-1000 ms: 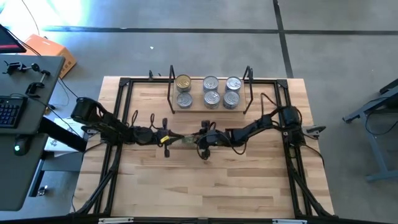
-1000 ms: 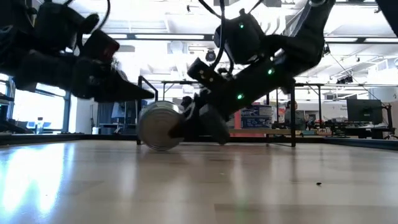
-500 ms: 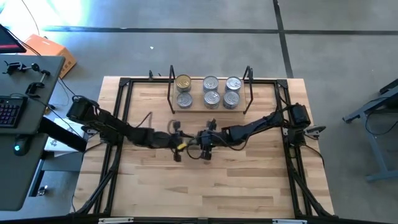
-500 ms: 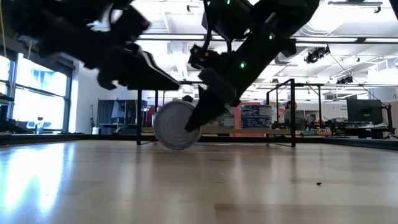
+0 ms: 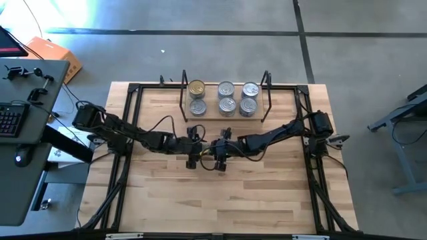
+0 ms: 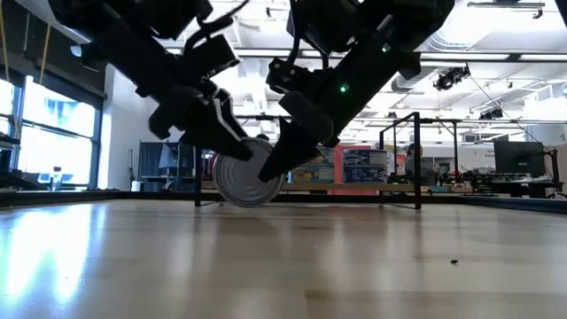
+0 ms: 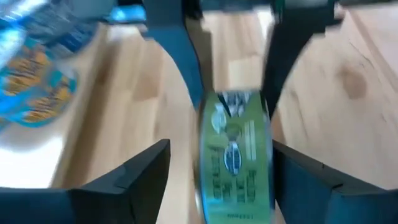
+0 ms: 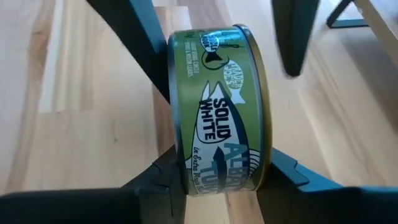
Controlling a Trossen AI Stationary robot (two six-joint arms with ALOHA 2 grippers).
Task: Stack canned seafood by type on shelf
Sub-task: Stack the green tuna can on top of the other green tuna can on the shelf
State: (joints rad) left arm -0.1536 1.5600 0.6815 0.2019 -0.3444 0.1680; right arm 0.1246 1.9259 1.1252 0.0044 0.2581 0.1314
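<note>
- At mid-table, in front of the shelf [image 5: 225,115], the two grippers meet around one green-labelled can [image 8: 217,109] held on edge above the wood.
- Right gripper [image 5: 215,156]: jaws part-closed on the can's flat faces, gripping it.
- Left gripper [image 5: 195,153]: jaws spread wide, fingers [image 7: 127,180] standing clear on either side of the can.
- Shelf: six cans in two rows; the gold-lidded can [image 5: 196,88] sits at the left rear.

The green tin [image 8: 217,112] reads "SOLID WHITE" on its side label.
</note>
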